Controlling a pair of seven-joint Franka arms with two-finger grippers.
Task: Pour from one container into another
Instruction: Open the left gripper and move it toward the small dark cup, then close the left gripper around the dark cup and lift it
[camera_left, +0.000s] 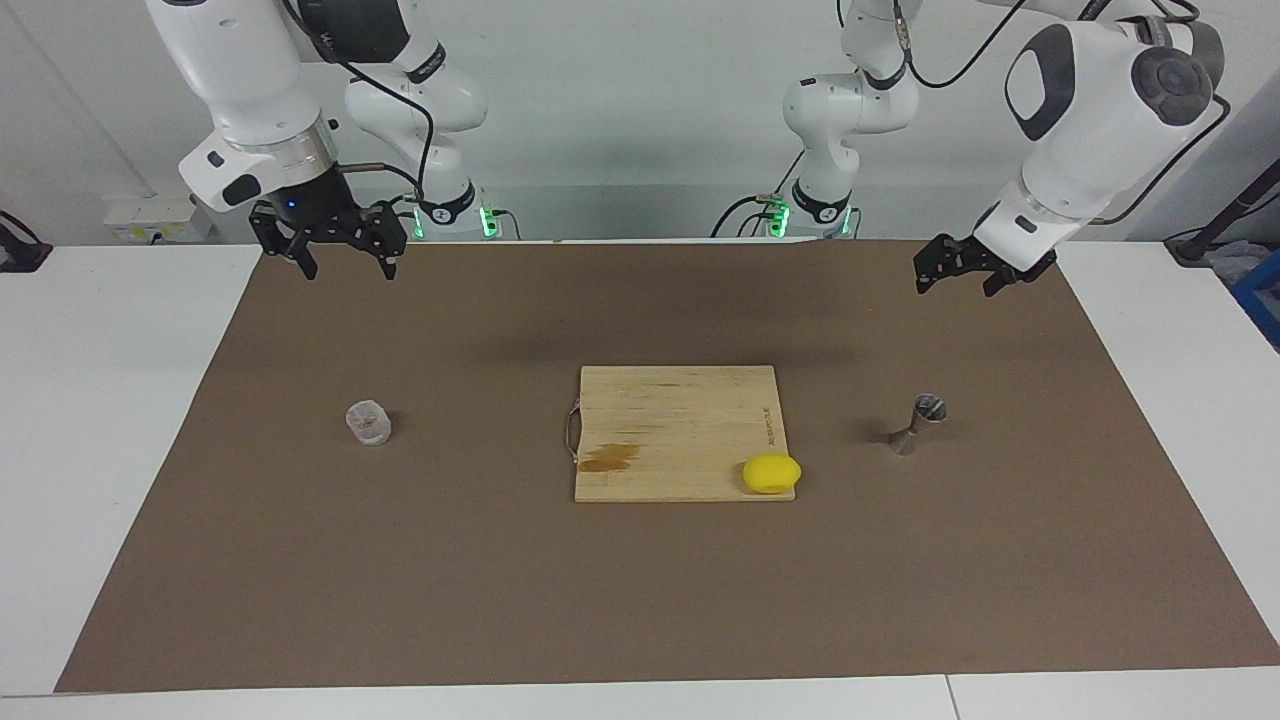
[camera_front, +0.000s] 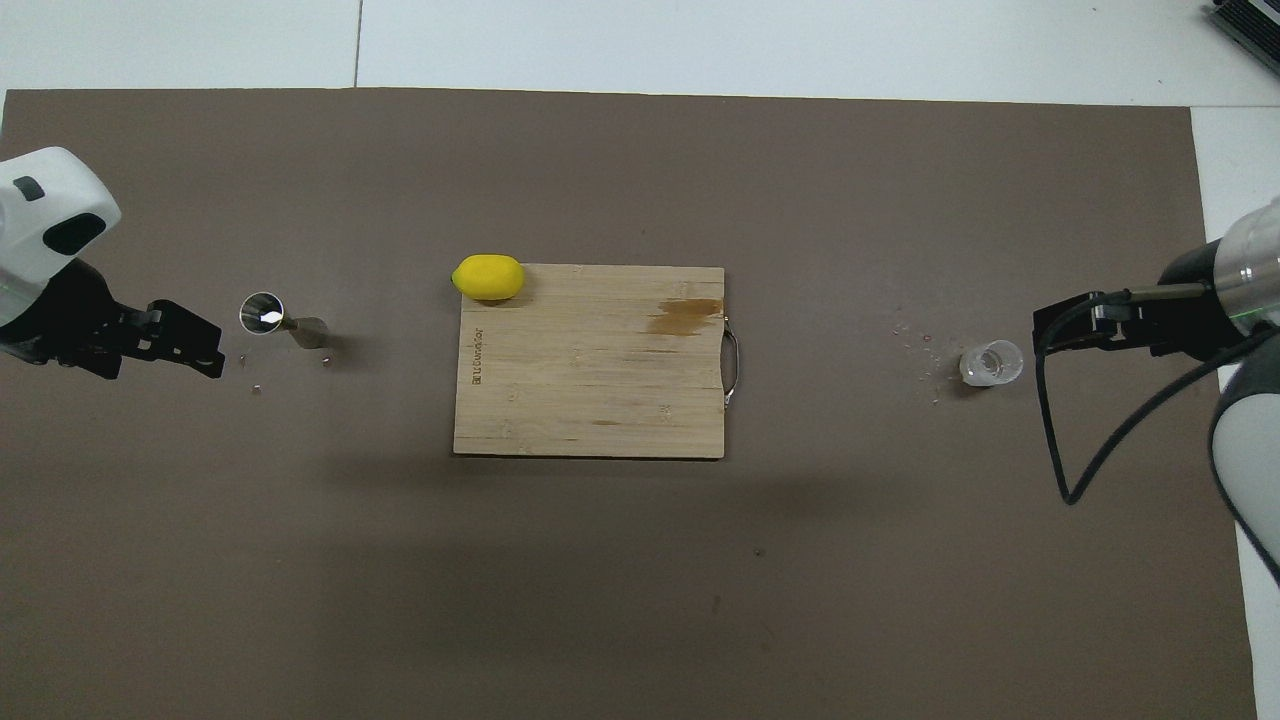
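We see the clear cup (camera_left: 368, 422) at middle left of the facing view and the steel jigger (camera_left: 918, 424) at middle right. The right claw (camera_left: 342, 262) hangs spread at upper left; the left claw (camera_left: 958, 272), upper right, is spread too.

A lemon (camera_front: 488, 277) sat on the cutting board's (camera_front: 590, 380) upper-left corner, mid-frame. The jigger (camera_front: 283, 322) stood at frame left. The clear cup (camera_front: 991, 363) stood at frame right.
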